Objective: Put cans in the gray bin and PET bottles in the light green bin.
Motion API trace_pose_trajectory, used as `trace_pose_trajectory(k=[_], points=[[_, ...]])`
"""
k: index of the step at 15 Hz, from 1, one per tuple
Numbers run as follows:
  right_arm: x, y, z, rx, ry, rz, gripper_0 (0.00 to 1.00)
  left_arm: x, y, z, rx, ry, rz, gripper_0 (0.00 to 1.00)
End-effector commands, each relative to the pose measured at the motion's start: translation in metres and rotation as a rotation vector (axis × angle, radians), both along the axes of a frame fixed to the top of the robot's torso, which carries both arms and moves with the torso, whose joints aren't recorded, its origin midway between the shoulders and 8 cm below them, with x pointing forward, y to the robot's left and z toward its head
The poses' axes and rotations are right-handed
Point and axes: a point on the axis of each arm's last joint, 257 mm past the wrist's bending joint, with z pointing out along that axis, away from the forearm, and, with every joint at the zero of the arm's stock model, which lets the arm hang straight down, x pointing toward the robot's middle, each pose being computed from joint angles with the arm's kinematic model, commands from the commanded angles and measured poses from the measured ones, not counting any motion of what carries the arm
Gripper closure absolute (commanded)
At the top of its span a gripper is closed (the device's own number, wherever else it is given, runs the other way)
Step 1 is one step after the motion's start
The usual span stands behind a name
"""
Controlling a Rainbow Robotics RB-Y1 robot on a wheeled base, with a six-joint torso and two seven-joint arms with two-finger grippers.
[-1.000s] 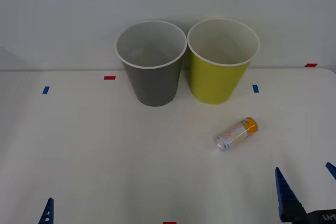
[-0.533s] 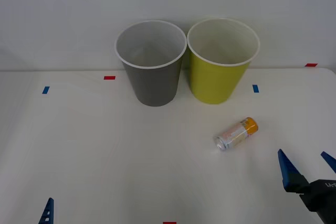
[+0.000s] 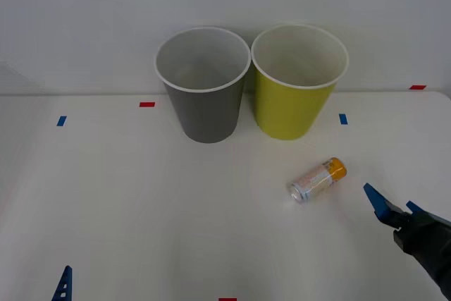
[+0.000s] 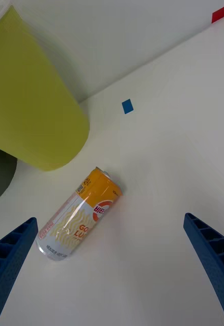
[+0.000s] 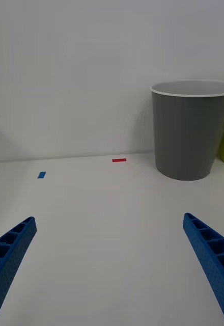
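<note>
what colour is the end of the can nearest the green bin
Orange, on the can; clearest in the right wrist view.

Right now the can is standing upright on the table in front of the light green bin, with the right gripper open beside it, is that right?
Not quite. The can is lying on its side, as the front view shows. It is on the table in front of the light green bin, with the right gripper open beside it.
</note>
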Motion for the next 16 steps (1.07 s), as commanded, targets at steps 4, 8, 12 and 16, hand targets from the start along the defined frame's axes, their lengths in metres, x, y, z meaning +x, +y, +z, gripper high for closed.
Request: trace_pose_trajectory(k=[4, 8, 12, 16], points=[[0.032, -0.006, -0.009, 0.049, 0.138, -0.114, 0.00, 0.000, 0.000, 0.000, 0.000, 0.000, 0.000, 0.00], [0.047, 0.013, -0.009, 0.207, 0.205, -0.189, 0.00, 0.000, 0.000, 0.000, 0.000, 0.000, 0.000, 0.00], [0.049, 0.031, -0.016, 0.297, 0.299, -0.227, 0.00, 0.000, 0.000, 0.000, 0.000, 0.000, 0.000, 0.00], [0.063, 0.038, -0.025, 0.298, 0.353, -0.229, 0.00, 0.000, 0.000, 0.000, 0.000, 0.000, 0.000, 0.00]])
